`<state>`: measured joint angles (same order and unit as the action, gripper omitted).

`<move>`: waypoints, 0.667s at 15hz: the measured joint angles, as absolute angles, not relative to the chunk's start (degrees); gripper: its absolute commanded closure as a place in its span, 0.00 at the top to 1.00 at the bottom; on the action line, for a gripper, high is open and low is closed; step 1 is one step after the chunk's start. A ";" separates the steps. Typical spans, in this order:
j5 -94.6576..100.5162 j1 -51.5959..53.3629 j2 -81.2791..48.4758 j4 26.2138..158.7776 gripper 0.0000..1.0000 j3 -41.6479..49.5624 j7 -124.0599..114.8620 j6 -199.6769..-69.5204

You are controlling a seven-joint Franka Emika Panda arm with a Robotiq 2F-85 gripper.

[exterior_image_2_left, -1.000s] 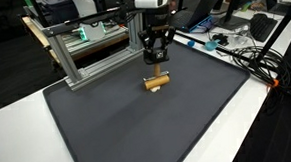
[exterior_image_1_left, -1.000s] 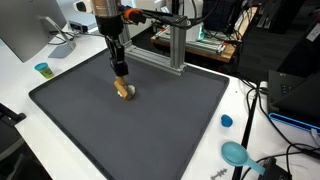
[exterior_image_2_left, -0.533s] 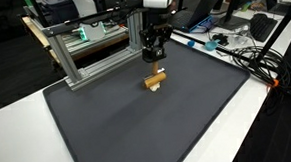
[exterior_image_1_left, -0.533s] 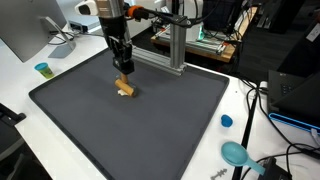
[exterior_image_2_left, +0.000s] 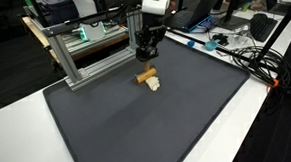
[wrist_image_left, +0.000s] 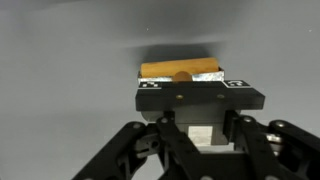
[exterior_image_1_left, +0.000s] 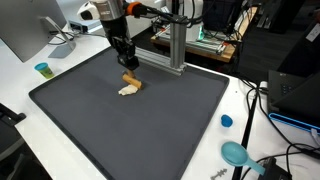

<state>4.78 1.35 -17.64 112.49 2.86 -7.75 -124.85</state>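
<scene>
A tan wooden piece is below my gripper, and a white part lies on the dark mat, in both exterior views (exterior_image_1_left: 130, 86) (exterior_image_2_left: 148, 80). My gripper (exterior_image_1_left: 128, 63) (exterior_image_2_left: 144, 53) stands upright just above and behind it, looking narrow. In the wrist view my gripper (wrist_image_left: 200, 112) has its fingers closed on a black block with two markers (wrist_image_left: 200, 97). The wooden piece (wrist_image_left: 180, 72) sits right beyond that block, against its far edge. Whether the block touches the piece is hidden.
The dark mat (exterior_image_1_left: 150, 135) (exterior_image_2_left: 138, 131) covers the white table. An aluminium frame (exterior_image_1_left: 175, 50) (exterior_image_2_left: 84, 54) stands at the mat's back edge, close to the arm. A teal cup (exterior_image_1_left: 42, 69), blue cap (exterior_image_1_left: 227, 121), teal scoop (exterior_image_1_left: 236, 153) and cables (exterior_image_2_left: 246, 58) lie off the mat.
My gripper has moved toward the back edge of the mat near the frame. The wooden piece has shifted the same way with it and turned slightly.
</scene>
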 measured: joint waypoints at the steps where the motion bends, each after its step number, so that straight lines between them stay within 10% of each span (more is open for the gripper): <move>1: 4.78 1.21 -18.10 112.37 0.22 2.91 -7.74 -124.08; 10: 1.82 0.31 -15.42 111.84 0.22 2.91 -6.97 -122.57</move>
<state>1.82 0.31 -15.42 111.84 2.91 -6.97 -122.57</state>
